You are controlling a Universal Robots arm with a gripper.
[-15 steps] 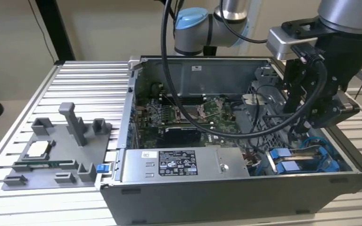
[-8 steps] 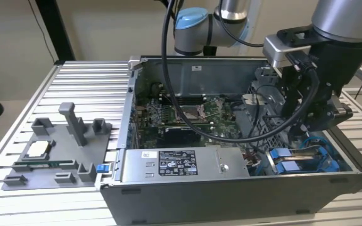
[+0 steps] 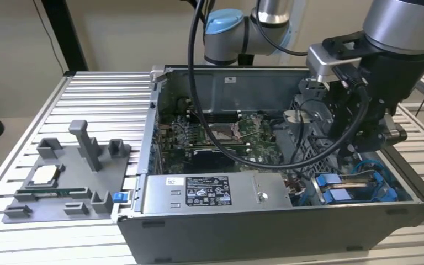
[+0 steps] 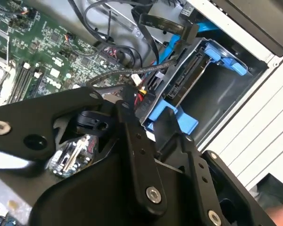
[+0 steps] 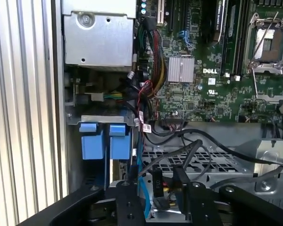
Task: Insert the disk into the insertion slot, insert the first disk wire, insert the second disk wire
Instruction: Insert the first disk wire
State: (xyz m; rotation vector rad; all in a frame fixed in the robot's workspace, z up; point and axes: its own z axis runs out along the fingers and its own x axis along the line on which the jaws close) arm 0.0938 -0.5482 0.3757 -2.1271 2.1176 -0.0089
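Disk [image 4: 186, 77]: flat metal slab in glossy blue plastic frame, seated in slot [image 5: 106, 119] at case [image 3: 271, 232] corner, just beyond fingertips. Gripper [image 5: 154, 179]: matte black fingers parted, nothing clamped; black cable plug [image 5: 158, 185] btwn them. Grey box [image 3: 197, 197]: white label, print illegible.

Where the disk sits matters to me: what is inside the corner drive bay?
The blue carrier sits in the bay; the disk's dark connector edge shows. The disk's flat faces are covered.
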